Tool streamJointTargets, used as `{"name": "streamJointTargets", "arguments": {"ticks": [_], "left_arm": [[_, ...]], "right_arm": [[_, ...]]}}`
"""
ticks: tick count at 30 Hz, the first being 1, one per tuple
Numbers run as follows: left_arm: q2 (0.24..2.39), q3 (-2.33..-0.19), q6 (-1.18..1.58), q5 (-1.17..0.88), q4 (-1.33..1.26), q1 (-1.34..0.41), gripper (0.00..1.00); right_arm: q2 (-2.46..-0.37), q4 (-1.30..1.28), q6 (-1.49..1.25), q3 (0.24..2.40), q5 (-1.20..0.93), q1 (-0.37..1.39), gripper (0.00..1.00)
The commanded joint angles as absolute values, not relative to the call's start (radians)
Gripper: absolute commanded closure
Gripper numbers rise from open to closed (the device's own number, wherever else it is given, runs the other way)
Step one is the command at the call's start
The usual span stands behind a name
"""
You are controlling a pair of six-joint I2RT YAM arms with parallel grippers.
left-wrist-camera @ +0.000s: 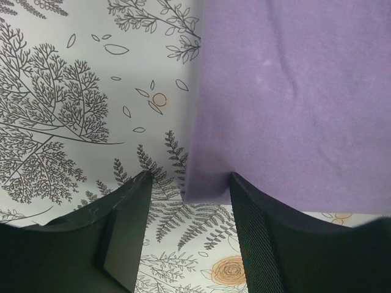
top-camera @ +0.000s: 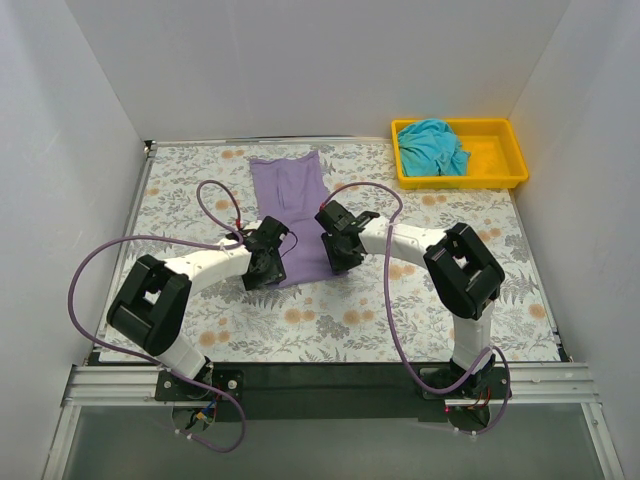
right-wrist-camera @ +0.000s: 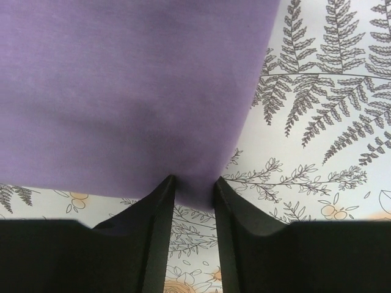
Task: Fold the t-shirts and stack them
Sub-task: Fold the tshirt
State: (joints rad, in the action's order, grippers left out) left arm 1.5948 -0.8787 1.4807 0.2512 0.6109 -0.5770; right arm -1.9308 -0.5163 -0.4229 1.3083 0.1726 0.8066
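The lavender t-shirt lies folded into a long strip on the flowered table, its near end toward the arms. My left gripper is at the strip's near left corner. In the left wrist view its jaws stand open with the corner of the shirt lying flat between the tips. My right gripper is at the near right corner. In the right wrist view its jaws are narrow and closing on the shirt's edge. The teal t-shirt lies crumpled in the yellow tray.
The yellow tray stands at the table's back right corner. White walls close in the table on the left, right and back. Purple cables loop from both arms over the table near the shirt.
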Motion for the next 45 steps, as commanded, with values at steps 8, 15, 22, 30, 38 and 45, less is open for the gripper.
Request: {"name": "streamJointTargets", "arguments": {"ticks": [8, 15, 22, 30, 38, 45], "left_arm": [[1.727, -0.767, 1.511, 0.130, 0.548, -0.603, 0.65], [1.736, -0.746, 1.503, 0.104, 0.535, -0.603, 1.00], [1.678, -0.802, 1.457, 0.114, 0.632, -0.603, 1.00], [1.450, -0.871, 1.385, -0.089, 0.938, -0.664, 1.00], [1.128, -0.801, 1.551, -0.375, 1.186, -0.851, 1.00], [1.078, -0.834, 1.675, -0.379, 1.233, -0.936, 1.00]], "right_arm": [[-2.048, -0.591, -0.439, 1.249, 0.166, 0.827, 0.78], [-2.062, -0.588, -0.425, 1.239, 0.135, 0.827, 0.97], [-2.005, -0.612, -0.388, 1.232, 0.068, 0.827, 0.99], [-1.801, -0.787, -0.321, 1.082, -0.118, 0.864, 0.99], [-1.504, -1.099, -0.322, 0.923, -0.222, 1.000, 0.99], [-1.430, -1.268, -0.298, 1.057, -0.172, 1.008, 0.99]]}}
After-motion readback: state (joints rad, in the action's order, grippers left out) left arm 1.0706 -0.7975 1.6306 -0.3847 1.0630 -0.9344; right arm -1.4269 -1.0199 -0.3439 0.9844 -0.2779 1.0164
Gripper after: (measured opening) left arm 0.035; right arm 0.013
